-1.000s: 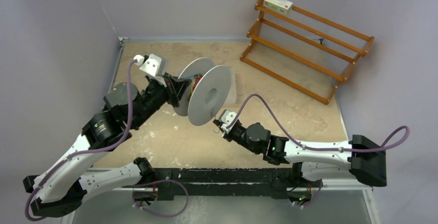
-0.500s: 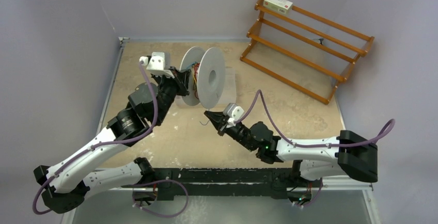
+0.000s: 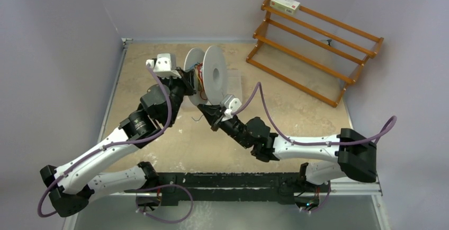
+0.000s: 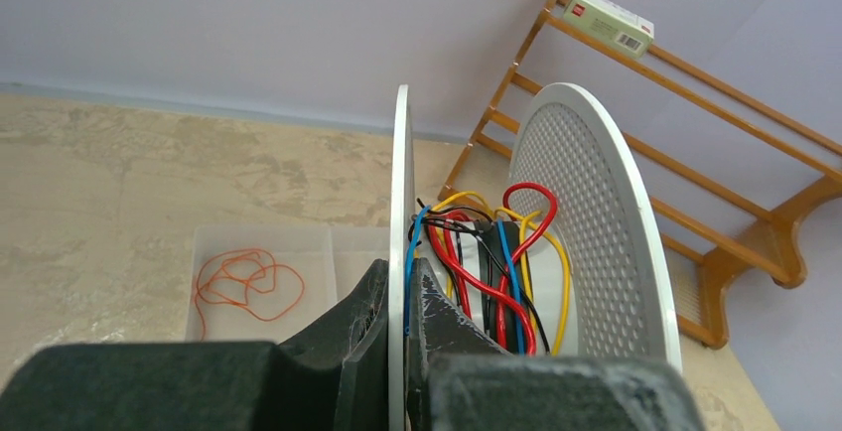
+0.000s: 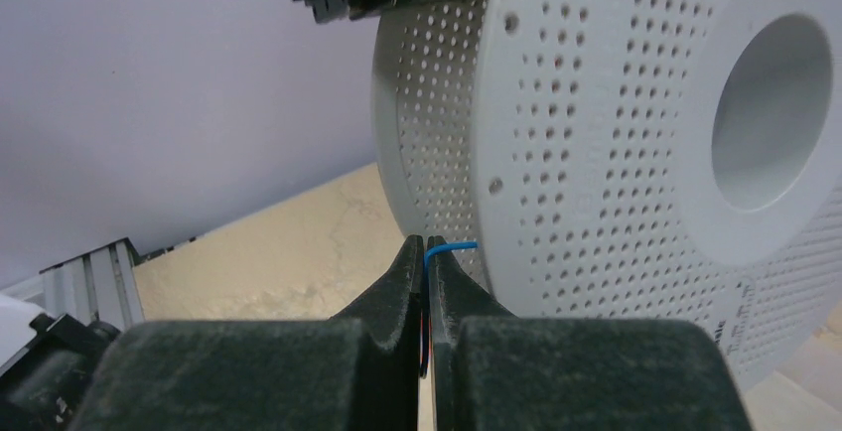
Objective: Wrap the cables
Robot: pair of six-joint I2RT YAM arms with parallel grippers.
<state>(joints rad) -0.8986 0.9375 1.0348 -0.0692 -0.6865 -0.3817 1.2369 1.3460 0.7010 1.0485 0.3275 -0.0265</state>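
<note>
Cables [image 4: 465, 274] in red, yellow, blue and black sat looped loosely around the core of a white perforated spool [image 3: 214, 76], between its two discs, toward the back of the surface [image 3: 185, 145]. The left arm reached forward from its base with the elbow bent. The left hand [image 4: 403, 282] was clamped on the rim of the nearer disc, one finger against each face, and the spool stood on edge. The right arm stretched low across the surface toward the left, its wrist angled up at the spool's lower edge. The right hand [image 5: 426, 255] was pressed together on a blue cable [image 5: 455, 245]. It ran from the fingertips to the spool, passing behind the disc's edge. A dark strand showed lower down in the slit between those fingers; I couldn't tell what it was. Beyond the spool lay a clear tray [image 4: 316, 244], and in it an orange cable [image 4: 248, 282] rested in a loose tangled loop. A wooden rack [image 3: 317, 50] stood at the far right, with a small box [image 3: 285, 2] on its top rail.
</note>
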